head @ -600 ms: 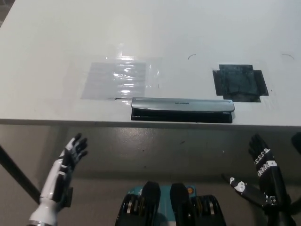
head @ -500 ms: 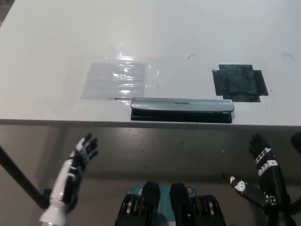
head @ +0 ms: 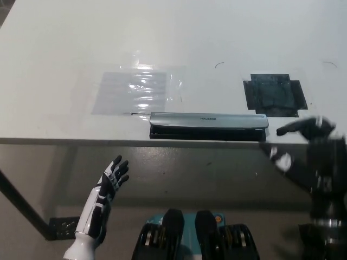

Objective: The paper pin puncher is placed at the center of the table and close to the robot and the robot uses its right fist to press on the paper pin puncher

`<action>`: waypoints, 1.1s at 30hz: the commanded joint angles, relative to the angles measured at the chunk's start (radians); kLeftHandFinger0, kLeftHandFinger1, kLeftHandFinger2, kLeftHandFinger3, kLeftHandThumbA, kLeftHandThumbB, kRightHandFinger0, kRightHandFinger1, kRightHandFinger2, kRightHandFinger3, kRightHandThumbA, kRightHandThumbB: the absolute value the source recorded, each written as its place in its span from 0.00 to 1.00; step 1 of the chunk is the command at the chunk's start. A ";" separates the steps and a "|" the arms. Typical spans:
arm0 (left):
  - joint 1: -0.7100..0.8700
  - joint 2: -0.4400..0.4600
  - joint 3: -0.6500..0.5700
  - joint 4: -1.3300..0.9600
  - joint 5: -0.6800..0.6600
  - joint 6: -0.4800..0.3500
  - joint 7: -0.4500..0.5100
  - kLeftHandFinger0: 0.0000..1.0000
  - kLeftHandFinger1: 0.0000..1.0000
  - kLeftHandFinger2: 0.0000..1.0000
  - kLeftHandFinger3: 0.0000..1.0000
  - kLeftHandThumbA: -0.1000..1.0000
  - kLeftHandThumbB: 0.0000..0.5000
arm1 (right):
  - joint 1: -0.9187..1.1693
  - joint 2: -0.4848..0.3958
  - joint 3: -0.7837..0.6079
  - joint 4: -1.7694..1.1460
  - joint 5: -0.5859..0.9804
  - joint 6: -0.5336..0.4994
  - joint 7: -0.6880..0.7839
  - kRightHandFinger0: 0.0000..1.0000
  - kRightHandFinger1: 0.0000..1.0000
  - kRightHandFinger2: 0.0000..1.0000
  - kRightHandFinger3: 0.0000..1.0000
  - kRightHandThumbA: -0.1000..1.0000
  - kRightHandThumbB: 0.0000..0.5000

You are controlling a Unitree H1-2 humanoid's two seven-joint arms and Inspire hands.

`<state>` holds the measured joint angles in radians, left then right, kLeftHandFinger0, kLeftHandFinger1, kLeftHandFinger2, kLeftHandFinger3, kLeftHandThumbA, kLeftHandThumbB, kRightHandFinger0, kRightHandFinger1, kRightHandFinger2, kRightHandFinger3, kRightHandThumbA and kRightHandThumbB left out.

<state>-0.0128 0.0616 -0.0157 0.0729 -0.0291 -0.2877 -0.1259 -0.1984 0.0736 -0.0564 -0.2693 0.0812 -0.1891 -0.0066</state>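
Note:
The paper pin puncher, a long silver bar on a black base, lies along the near edge of the white table, about at its middle. My black right hand is raised at the table's front edge, just right of the puncher's right end and apart from it; it is blurred, with fingers closing. Below the table edge at the lower left, my white left hand hangs open, holding nothing.
A clear plastic sheet is taped flat to the table behind the puncher's left end. A black taped square lies at the right, behind my right hand. A black table leg slants at the lower left.
My right hand has risen from below the table up to its front edge, near the puncher's right end. My left hand has drifted right.

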 commanded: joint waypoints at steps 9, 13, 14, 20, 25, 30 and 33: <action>-0.002 0.043 0.012 0.023 0.038 -0.094 0.009 1.00 1.00 1.00 1.00 1.00 0.52 | -0.578 0.060 0.034 0.083 0.144 0.375 -0.017 0.01 0.01 0.05 0.06 1.00 0.36; 0.002 0.046 0.007 0.034 0.056 -0.122 0.013 1.00 1.00 1.00 1.00 1.00 0.53 | -0.670 0.094 0.010 0.307 0.161 0.330 -0.014 0.00 0.00 0.00 0.00 1.00 0.43; 0.005 0.047 0.007 0.033 0.056 -0.125 0.014 1.00 1.00 1.00 1.00 1.00 0.53 | -0.687 0.098 0.004 0.349 0.160 0.318 -0.013 0.00 0.00 0.00 0.00 1.00 0.42; -0.004 0.046 0.009 0.042 0.060 -0.135 0.014 1.00 1.00 1.00 1.00 1.00 0.51 | -0.786 0.093 -0.021 0.588 0.113 0.256 -0.042 0.00 0.00 0.00 0.00 1.00 0.35; -0.014 0.047 0.009 0.040 0.057 -0.129 0.009 1.00 1.00 1.00 1.00 1.00 0.55 | -0.808 0.094 -0.037 0.745 0.104 0.195 -0.047 0.00 0.00 0.00 0.00 1.00 0.25; -0.011 0.048 0.009 0.035 0.044 -0.125 0.002 1.00 1.00 1.00 1.00 1.00 0.61 | -0.769 0.096 -0.031 0.889 0.082 0.136 -0.049 0.02 0.00 0.07 0.01 1.00 0.31; -0.011 0.050 0.010 0.032 0.047 -0.124 0.003 1.00 1.00 1.00 1.00 1.00 0.63 | -0.745 0.093 -0.033 0.955 0.074 0.085 -0.055 0.00 0.00 0.10 0.00 1.00 0.23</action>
<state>-0.0132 0.0993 -0.0056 0.1266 0.0187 -0.3664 -0.1274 -0.9327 0.1612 -0.0850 0.6391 0.1703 0.0123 -0.0483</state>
